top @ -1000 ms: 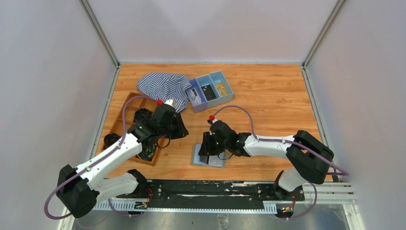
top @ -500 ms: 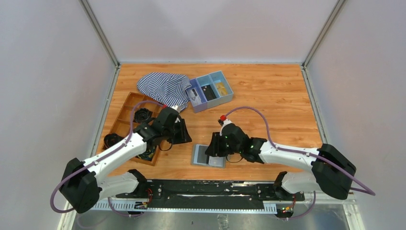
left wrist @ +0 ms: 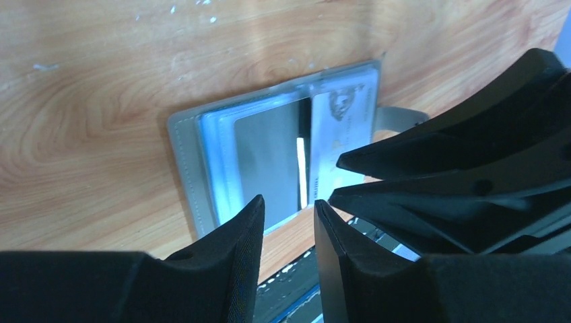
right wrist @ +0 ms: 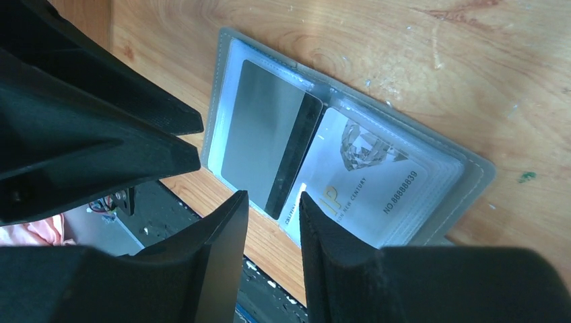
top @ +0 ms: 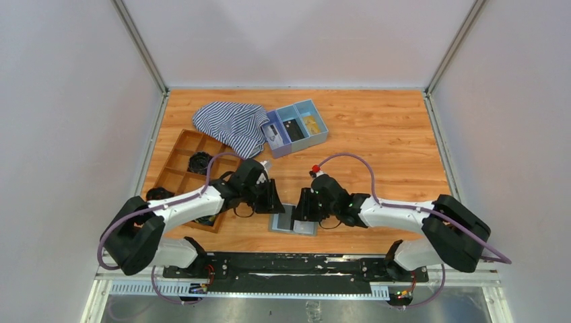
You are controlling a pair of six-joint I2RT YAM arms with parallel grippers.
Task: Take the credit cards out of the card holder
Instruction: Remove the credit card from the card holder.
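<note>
Hovering over open card holder (top: 289, 226), left pincer (left wrist: 289, 202) and right pincer (right wrist: 273, 196) were released, empty; credit cards (right wrist: 266, 145) seemingly pocketed; next needed edge pinch.

- I see the small flat grey bifold card holder (right wrist: 217, 101) spread open and lying flat on the wooden table (top: 377, 134), close to the near edge, with its paler blue-grey inside and clear card pockets facing up.
- A thin silver-grey plastic card (right wrist: 262, 134) with a dark stripe along one long side lies on one half of it. The striped side reaches the centre fold; whether it is inside a pocket or on top I cannot tell.
- A white plastic card (right wrist: 363, 182) with a faceted diamond picture and a printed number sits on the other half, under the clear pocket layers.
</note>
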